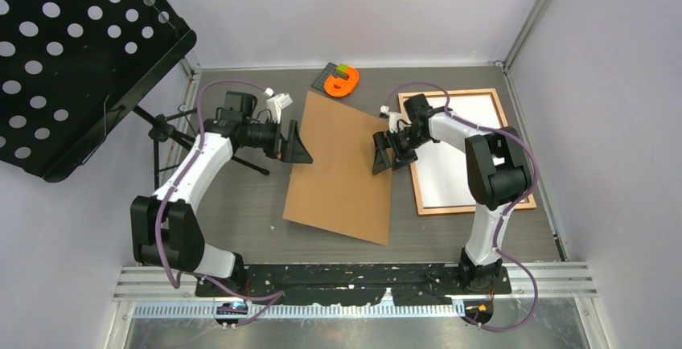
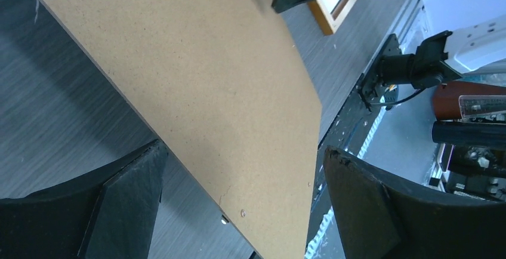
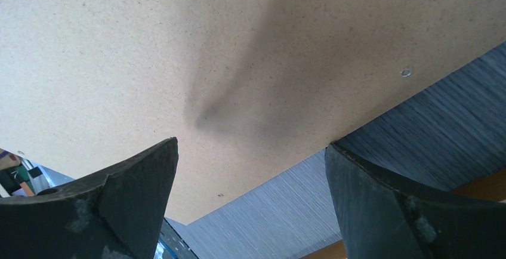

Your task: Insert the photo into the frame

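The frame [image 1: 474, 209] of light orange-brown wood lies flat at the right of the table. A plain white sheet [image 1: 450, 172] fills it, and no landscape picture shows. A plain brown backing board [image 1: 342, 172] lies in the middle. My left gripper [image 1: 299, 146] is open and empty at the board's left edge; in the left wrist view the left gripper [image 2: 244, 181] has the board [image 2: 197, 74] between its jaws. My right gripper [image 1: 384, 156] is open and empty at the board's right edge, between board and frame. The right wrist view shows the right gripper [image 3: 250, 175] over the board [image 3: 179, 50].
An orange and green toy [image 1: 342, 81] on a dark plate sits at the back, just beyond the board. A black perforated music stand [image 1: 72, 51] leans in at the left, its tripod [image 1: 161, 136] beside the left arm. Walls close the back and right.
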Tool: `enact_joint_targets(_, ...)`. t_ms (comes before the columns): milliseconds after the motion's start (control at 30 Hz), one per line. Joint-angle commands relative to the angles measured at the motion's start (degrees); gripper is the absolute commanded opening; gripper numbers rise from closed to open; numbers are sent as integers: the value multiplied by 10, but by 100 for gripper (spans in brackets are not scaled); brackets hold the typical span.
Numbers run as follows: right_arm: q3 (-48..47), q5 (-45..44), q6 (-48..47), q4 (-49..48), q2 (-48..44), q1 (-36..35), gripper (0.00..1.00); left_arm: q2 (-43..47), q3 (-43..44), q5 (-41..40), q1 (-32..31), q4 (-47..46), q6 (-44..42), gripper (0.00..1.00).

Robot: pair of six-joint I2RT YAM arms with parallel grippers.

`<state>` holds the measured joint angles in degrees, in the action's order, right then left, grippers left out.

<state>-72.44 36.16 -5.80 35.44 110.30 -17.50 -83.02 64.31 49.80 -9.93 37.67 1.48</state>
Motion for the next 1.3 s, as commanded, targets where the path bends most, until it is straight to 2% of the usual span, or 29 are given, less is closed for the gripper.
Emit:
enact_joint_targets(0,10,75,-43,-25,55,-26,100,17,19,146,-65,-70,27,95)
enact_joint_targets(200,6,101,-73,-18,57,-15,100,35,31,126,-107,-95,62,95)
enact_joint_targets(533,12,98,-94,-13,58,15,100,-12,107,-47,-131,-45,128,94)
enact_joint_targets(733,17,110,-90,-14,52,17,100,-38,150,-44,-149,-23,148,94)
enact_joint_targets(1033,-1,110,-67,-19,35,17,100,-42,168,-31,-178,-39,185,92)
enact_joint_targets(1200,-7,141,-61,-11,26,18,100,-47,199,-69,-196,-14,188,92)
enact_joint_targets(1267,-9,152,-62,-8,20,20,99,-57,224,-114,-202,20,186,89)
